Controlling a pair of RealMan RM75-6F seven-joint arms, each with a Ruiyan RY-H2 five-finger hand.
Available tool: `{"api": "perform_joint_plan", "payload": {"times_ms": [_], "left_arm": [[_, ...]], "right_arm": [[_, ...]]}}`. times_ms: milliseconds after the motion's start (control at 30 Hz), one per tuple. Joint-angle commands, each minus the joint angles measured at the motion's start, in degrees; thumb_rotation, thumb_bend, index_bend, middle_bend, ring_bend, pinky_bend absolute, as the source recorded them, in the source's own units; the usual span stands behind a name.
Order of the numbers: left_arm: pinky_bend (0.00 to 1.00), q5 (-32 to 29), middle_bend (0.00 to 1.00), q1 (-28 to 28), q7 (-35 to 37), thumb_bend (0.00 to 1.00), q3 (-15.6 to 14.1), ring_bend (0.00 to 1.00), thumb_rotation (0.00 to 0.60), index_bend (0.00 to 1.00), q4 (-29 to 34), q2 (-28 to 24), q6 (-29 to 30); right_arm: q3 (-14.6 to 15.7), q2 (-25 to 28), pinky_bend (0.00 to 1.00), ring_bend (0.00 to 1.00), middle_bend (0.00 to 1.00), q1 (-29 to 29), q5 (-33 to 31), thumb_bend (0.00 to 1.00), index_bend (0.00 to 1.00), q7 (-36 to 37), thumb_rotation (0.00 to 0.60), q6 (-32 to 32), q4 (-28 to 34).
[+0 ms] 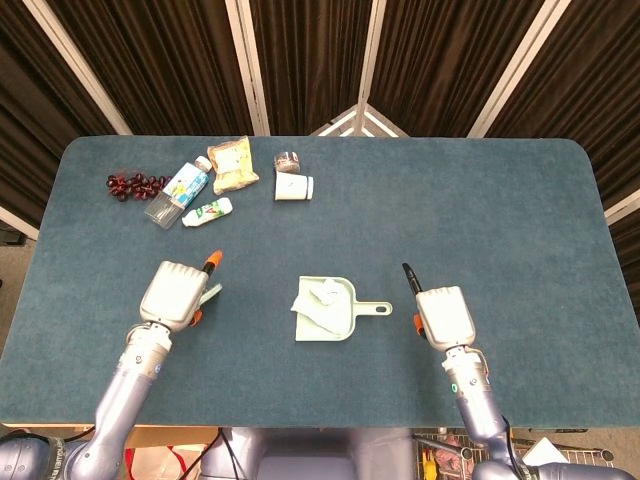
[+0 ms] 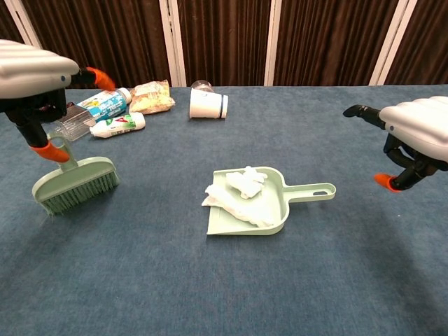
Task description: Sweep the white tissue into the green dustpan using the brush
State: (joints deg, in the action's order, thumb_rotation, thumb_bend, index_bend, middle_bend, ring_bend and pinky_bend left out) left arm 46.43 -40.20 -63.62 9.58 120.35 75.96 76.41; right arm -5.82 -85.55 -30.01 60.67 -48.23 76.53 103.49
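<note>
The green dustpan (image 1: 341,316) (image 2: 275,215) lies flat at the table's middle, its handle pointing right. Crumpled white tissue (image 1: 319,301) (image 2: 241,194) sits inside it, one edge hanging over the pan's open left lip. My left hand (image 1: 172,293) (image 2: 29,75) is at the left, well away from the pan, and has opened, letting go of the green brush's looped handle. The bristles are down at the table surface. In the head view the hand hides almost all of the brush (image 1: 210,292). My right hand (image 1: 444,315) (image 2: 414,133) hovers right of the dustpan handle, fingers apart and holding nothing.
A white paper cup (image 1: 294,187) (image 2: 208,103) lies on its side at the back. Left of it are a snack bag (image 1: 232,163), two small bottles (image 1: 207,211) (image 2: 117,124), a clear box (image 1: 161,209) and dark red grapes (image 1: 135,184).
</note>
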Motion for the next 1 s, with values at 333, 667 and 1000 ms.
{"api": "perform_joint_plan", "payload": {"times_ms": [333, 667, 1000], "left_arm": [[1.0, 9.2, 0.72, 3.8, 11.7, 0.0, -0.6, 0.81, 0.6, 0.0, 1.3, -3.8, 3.7], [1.0, 16.2, 0.72, 7.2, 22.6, 0.0, 0.2, 0.81, 0.6, 0.0, 3.8, -8.4, 5.5], [0.55, 24.1, 0.25, 12.8, 28.7, 0.0, -4.8, 0.38, 0.6, 0.0, 5.0, -11.9, 7.4]], "right_arm": [[-0.3, 1.4, 0.85, 0.78, 0.85, 0.7, 0.6, 0.36, 0.0, 0.5, 0.6, 0.9, 0.9], [-1.4, 5.2, 0.85, 0.78, 0.85, 1.3, 0.4, 0.36, 0.0, 1.8, 0.6, 1.3, 2.3], [0.2, 6.5, 0.7, 0.61, 0.67, 2.7, 2.7, 0.36, 0.0, 4.6, 0.6, 1.6, 3.5]]}}
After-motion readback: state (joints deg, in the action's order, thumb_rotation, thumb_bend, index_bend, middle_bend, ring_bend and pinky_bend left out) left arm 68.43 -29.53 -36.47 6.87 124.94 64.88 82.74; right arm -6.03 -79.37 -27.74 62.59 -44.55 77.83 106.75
